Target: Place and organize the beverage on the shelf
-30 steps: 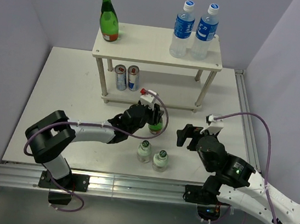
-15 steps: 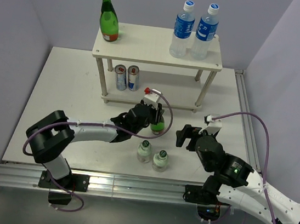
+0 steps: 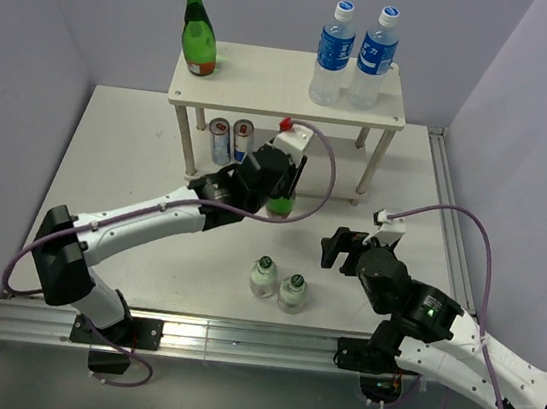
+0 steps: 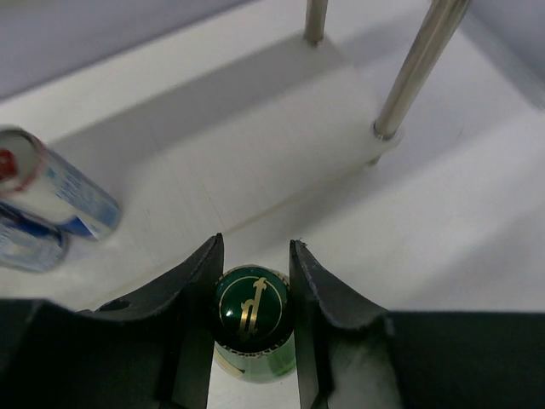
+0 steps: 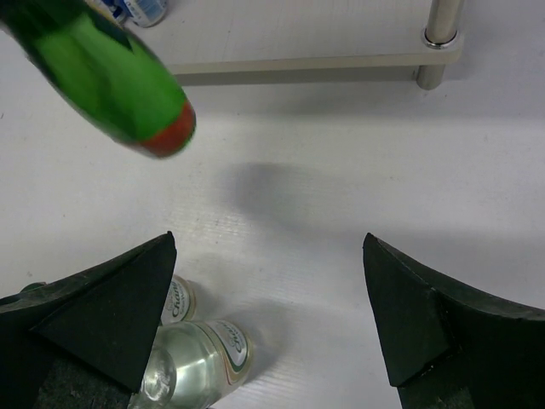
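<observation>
My left gripper (image 4: 255,256) is clamped tight on the neck of a small green bottle (image 4: 253,308), with one finger on each side just under the green cap with its gold mark. In the right wrist view the bottle (image 5: 102,68) hangs tilted, clear of the table (image 3: 117,164), its shadow falling on the white surface below. It's a little way in front of the shelf (image 3: 289,84), about level with the lower board (image 4: 255,145).

My right gripper (image 5: 268,256) is spread wide and holding nothing, hovering over the table near two small clear bottles (image 5: 196,358).

The shelf itself is a pale two-tier thing on slim metal legs. A tall green bottle (image 3: 199,33) stands top left and two blue-label water bottles (image 3: 355,44) top right. Two cans (image 3: 231,142) stand side by side on the left of the lower board.

Compared with a second ago, my left arm has risen a good bit. The bottle was back near the clear ones then and has now travelled almost straight up. The right arm hasn't budged.
</observation>
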